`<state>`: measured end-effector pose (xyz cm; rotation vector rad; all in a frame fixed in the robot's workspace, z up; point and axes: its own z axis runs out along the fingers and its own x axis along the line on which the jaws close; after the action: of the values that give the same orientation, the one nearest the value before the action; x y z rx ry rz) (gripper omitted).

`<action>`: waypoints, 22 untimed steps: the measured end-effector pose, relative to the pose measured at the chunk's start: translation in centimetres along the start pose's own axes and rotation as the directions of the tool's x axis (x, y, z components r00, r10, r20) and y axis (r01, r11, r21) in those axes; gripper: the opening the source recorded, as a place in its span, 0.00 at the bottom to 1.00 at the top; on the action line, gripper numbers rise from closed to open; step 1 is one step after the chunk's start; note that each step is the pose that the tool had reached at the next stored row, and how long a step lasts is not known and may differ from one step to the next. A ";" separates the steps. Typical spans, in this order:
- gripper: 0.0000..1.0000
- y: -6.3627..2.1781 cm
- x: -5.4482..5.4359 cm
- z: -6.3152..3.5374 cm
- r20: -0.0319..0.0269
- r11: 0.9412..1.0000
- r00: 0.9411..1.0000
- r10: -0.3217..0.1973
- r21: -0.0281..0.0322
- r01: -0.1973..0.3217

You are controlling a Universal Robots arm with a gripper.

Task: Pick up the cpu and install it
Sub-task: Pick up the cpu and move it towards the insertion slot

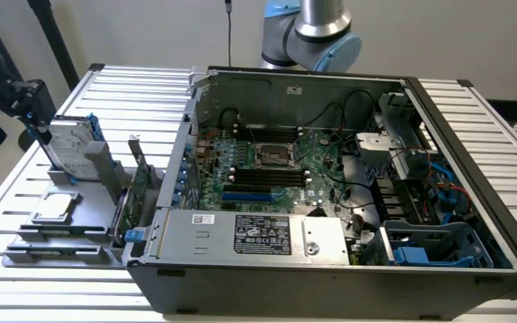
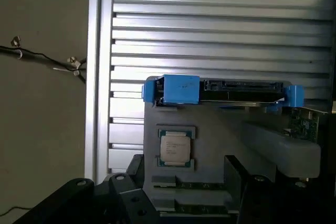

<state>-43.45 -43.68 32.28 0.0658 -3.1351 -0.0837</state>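
Silvery-grey metal caps the small flat square cpu (image 2: 175, 148), and a darker rim shows around the lid. The part lies flat, lid up, in a shallow recess of the grey plastic parts holder (image 2: 215, 129). The holder stands on the slatted aluminium table (image 2: 210, 35), outside the open black computer case (image 1: 330, 282). In the same holder, just beside the cpu, the larger silver hard drive with blue side rails (image 2: 231, 92) stands on edge.

Step in hand: approach for pick-up. The cpu is not yet lifted and nothing is installed. My black two-finger gripper (image 2: 184, 158) hangs near the holder with its jaws spread wide and empty, apart from the cpu.

Requirements for the grasp, as I judge them:
- Centre both jaws over the chip and square them to its edges.
- Grip on two opposite edges. The part is thin and sits low in its recess, so little edge is offered.
- Keep clear of the upright hard drive.

The square socket (image 1: 274, 156) on the green motherboard inside the case appears vacant.
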 end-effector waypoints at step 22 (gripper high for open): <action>0.71 -0.20 0.3 3.99 -0.005 0.996 0.996 -0.091 0.000 0.091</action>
<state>-43.77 -43.68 28.28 0.2094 -3.1263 -0.0832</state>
